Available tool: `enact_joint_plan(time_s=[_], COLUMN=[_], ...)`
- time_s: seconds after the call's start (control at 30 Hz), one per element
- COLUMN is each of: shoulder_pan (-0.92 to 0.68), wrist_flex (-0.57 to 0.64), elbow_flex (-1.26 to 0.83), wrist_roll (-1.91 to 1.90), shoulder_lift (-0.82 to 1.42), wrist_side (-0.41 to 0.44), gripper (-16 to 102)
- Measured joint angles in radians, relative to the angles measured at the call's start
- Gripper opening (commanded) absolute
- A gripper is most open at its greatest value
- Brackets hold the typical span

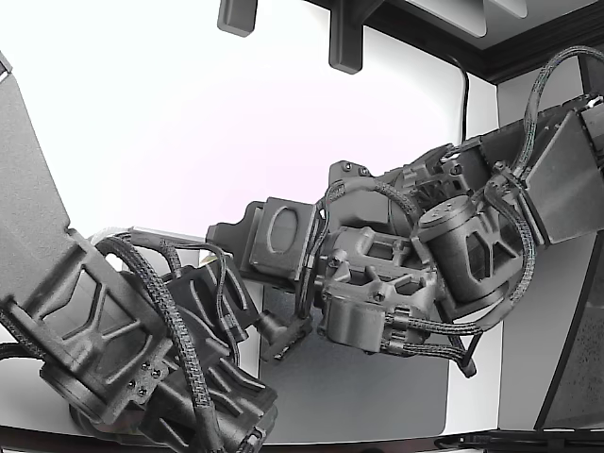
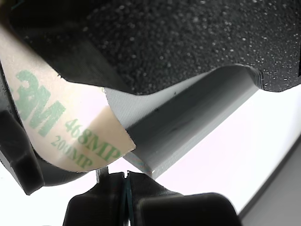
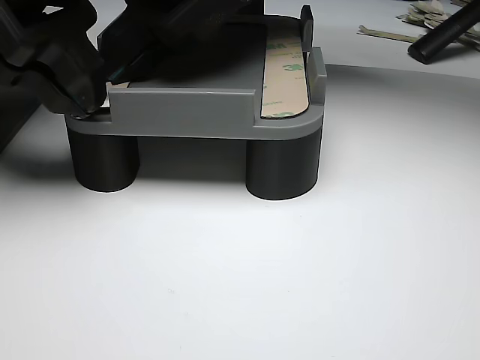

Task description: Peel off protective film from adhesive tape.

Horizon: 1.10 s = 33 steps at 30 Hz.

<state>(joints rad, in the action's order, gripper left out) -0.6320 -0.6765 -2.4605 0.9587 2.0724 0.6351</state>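
On the gray fixture (image 3: 187, 112), a tan tape strip (image 3: 285, 79) lies flat.

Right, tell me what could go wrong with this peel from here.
1. In the wrist view the 3M liner curls up from the grey fixture, but the gripper tips look nearly closed just below its edge; they may pinch nothing or let the liner slip.
2. In the other view a second liner strip lies flat in the tray beside the arm; a careless sweep might snag it.
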Motion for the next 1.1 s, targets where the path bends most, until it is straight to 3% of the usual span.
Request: enact_joint_plan(time_s=[1.1], shoulder_pan=[-0.028], wrist_flex=[-0.069], elbow_flex=[0.018], wrist_roll=[-0.060], shoulder_lift=[-0.020], wrist_side=[0.009], gripper=[-11])
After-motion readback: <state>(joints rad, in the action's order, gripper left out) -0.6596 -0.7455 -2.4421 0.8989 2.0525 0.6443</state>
